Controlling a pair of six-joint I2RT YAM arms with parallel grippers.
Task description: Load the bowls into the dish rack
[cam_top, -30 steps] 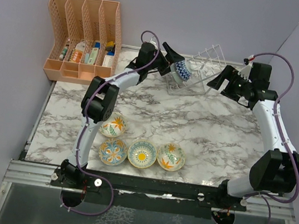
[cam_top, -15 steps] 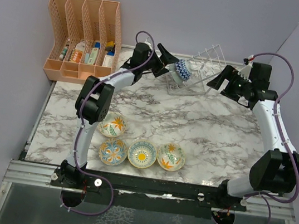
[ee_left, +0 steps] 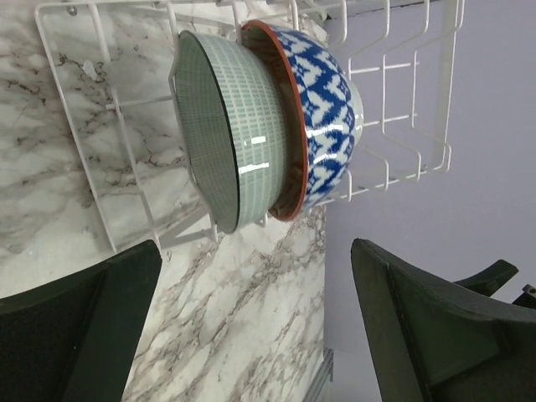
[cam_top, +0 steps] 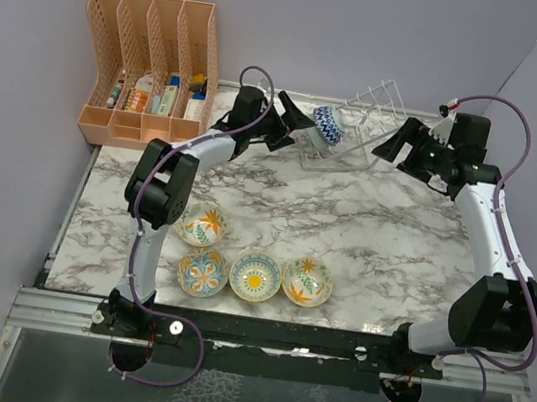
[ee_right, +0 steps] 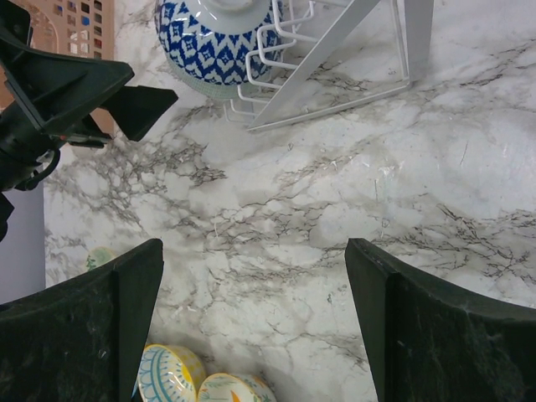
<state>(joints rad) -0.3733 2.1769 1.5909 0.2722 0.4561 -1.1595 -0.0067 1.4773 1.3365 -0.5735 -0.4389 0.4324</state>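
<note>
The bottles and packets [cam_top: 158,94] in the orange organizer [cam_top: 158,28] carried labels too small to read. Four patterned bowls [cam_top: 255,275] sat near the front edge of the marble table [cam_top: 384,239]. The left gripper [ee_left: 251,310] was spread wide and empty, just short of the dish rack [ee_right: 416,33]. There a pale green bowl [ee_left: 226,142] stood on edge, nested against a blue-and-white bowl [ee_left: 322,117]. The right gripper [ee_right: 255,318] hung wide open over bare marble, holding nothing, near the rack's right side.
</note>
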